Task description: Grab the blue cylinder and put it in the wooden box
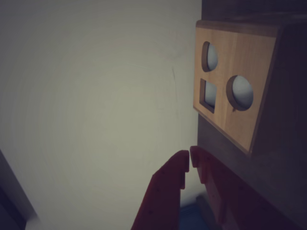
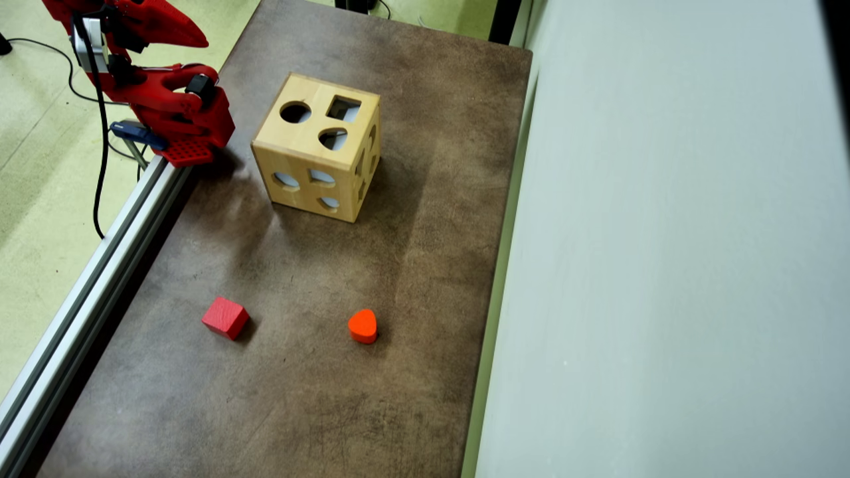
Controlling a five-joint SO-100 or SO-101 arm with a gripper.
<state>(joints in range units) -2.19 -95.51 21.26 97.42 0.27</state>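
Observation:
The wooden box (image 2: 317, 147) stands on the brown table at the far middle, with round, square and heart-like holes in its top and sides. In the wrist view it (image 1: 240, 91) is at the upper right. The blue cylinder does not show on the table. A dim bluish patch (image 1: 192, 216) lies low between the jaws in the wrist view; I cannot tell what it is. My red gripper (image 1: 190, 158) has its tips almost touching, with nothing between them. In the overhead view the gripper (image 2: 198, 40) is folded back at the top left, off the box.
A red cube (image 2: 226, 317) and an orange-red heart block (image 2: 362, 326) lie on the near half of the table (image 2: 412, 279). An aluminium rail (image 2: 99, 265) runs along the left edge. A pale wall (image 2: 664, 252) bounds the right side. A blue clamp (image 2: 136, 133) holds the arm's base.

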